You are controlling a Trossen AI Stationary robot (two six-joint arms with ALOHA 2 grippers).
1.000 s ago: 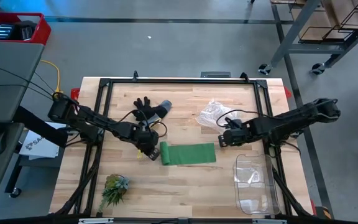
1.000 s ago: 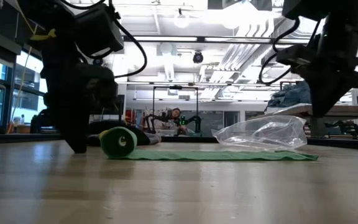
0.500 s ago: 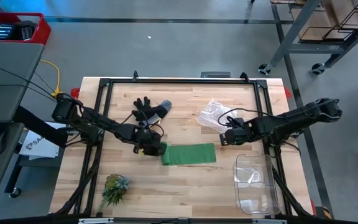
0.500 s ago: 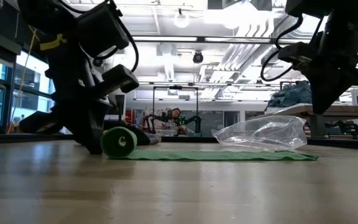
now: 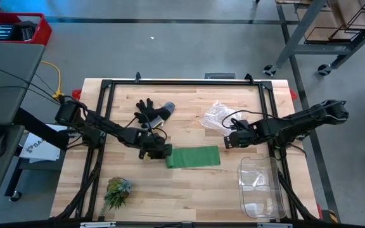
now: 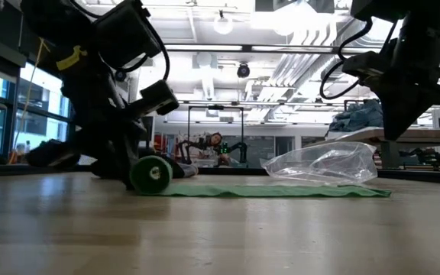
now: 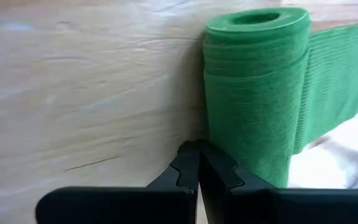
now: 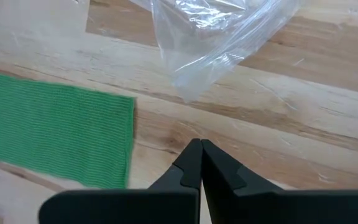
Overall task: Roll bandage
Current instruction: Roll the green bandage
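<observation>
The green bandage (image 5: pixel 194 157) lies flat on the wooden table. Its left end is wound into a roll (image 6: pixel 152 174), which rests on the table. My left gripper (image 7: pixel 197 163) is shut and low at the roll's left side (image 5: pixel 159 152). My right gripper (image 8: pixel 199 155) is shut and hangs above the table (image 5: pixel 228 142), just right of the strip's free end (image 8: pixel 73 134), touching nothing. My left gripper lays the outer side of one shut finger (image 7: pixel 232 177) against the roll's wound side (image 7: pixel 250 158), near one end of the roll. The fingers slant down from the table's left. The roll lies on its side on the table, with the strip running off to the right.
A clear plastic bag (image 5: pixel 219 117) lies far right of the strip and a clear plastic tray (image 5: pixel 258 187) near right. A black-and-grey glove (image 5: pixel 154 113) lies behind the left gripper. A green plant tuft (image 5: pixel 116 192) sits near left. Black frame rails edge the table.
My left gripper has gone a little toward the table's right edge and rolled about its own axis, staying shut beside the roll. The roll has shifted slightly rightward along the strip. The strip's flat part has stayed where it was.
</observation>
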